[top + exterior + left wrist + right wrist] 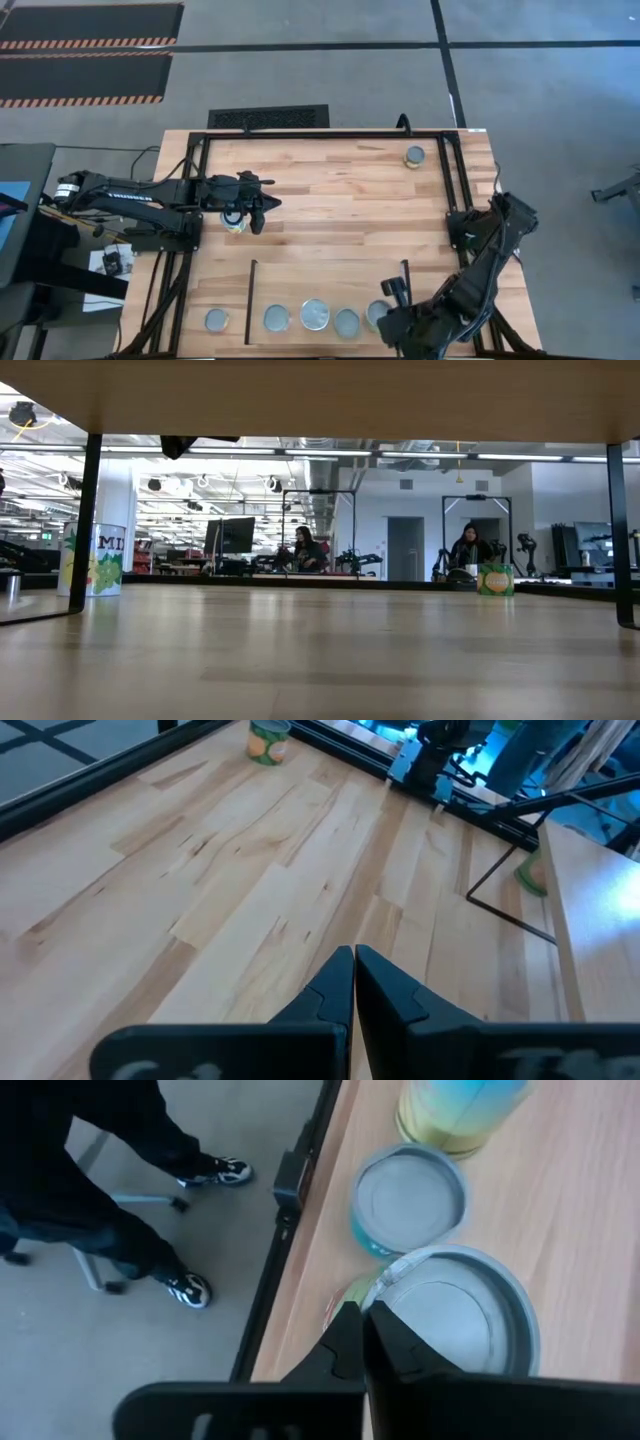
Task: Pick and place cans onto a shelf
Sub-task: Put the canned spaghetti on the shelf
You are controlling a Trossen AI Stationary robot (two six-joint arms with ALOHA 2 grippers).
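L gripper (262, 205) hovers over the table's left-mid area w/ fingers (340, 982) pressed together, holding nothing; a can (236, 222) sits just beside/under it. R gripper (392, 318) is at the shelf (330, 285) front edge above the row of cans (314, 315), fingertips closed, empty. One more can (414, 156) stands far back right.

We record: table (340, 215), pale wood planks; frame (300, 134), black; arms and grippers, left (354, 970) and right (362, 1330), black; cans (314, 314), silver-grey tops; far can (268, 740), green-and-yellow label; can under the left arm (235, 224), yellowish; floor mats (85, 50), black with orange-striped edges.
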